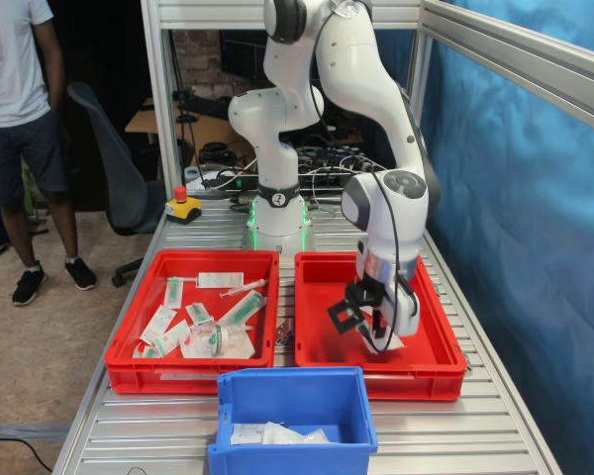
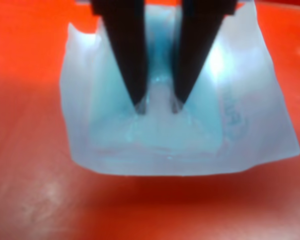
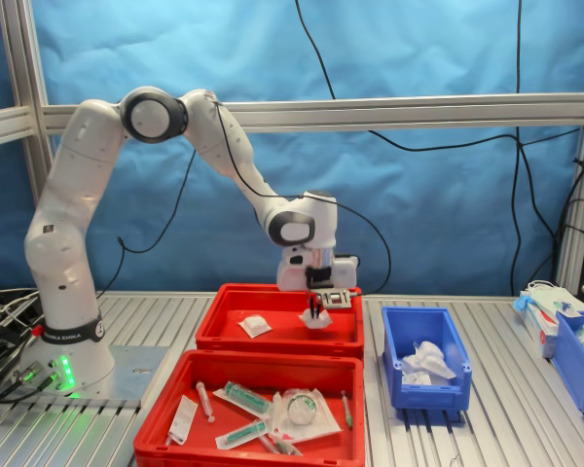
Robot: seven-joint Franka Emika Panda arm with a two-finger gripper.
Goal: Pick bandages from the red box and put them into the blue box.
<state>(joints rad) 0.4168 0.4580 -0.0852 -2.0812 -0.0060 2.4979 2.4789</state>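
My gripper (image 2: 157,107) is shut on a white bandage (image 2: 175,130), its two black fingers (image 2: 127,60) pinching up a fold in the middle of the wrapper. It holds the bandage low inside the red box (image 1: 322,317), near the corner closest to the blue box (image 1: 292,381); a shadow under the pad suggests it is slightly lifted. In the second exterior view the gripper (image 3: 316,313) holds the bandage (image 3: 314,319) over the red box (image 3: 273,342), and another bandage (image 3: 254,326) lies in that box. The blue box (image 3: 426,394) holds white bandages (image 3: 423,358).
A twin red tray (image 1: 129,361) with syringes and green-printed packets sits beside the red box. A red emergency button (image 1: 182,206) stands near the robot base (image 1: 277,213). A person (image 1: 20,129) stands beyond the table. Another blue bin (image 3: 579,355) stands at the second exterior view's right.
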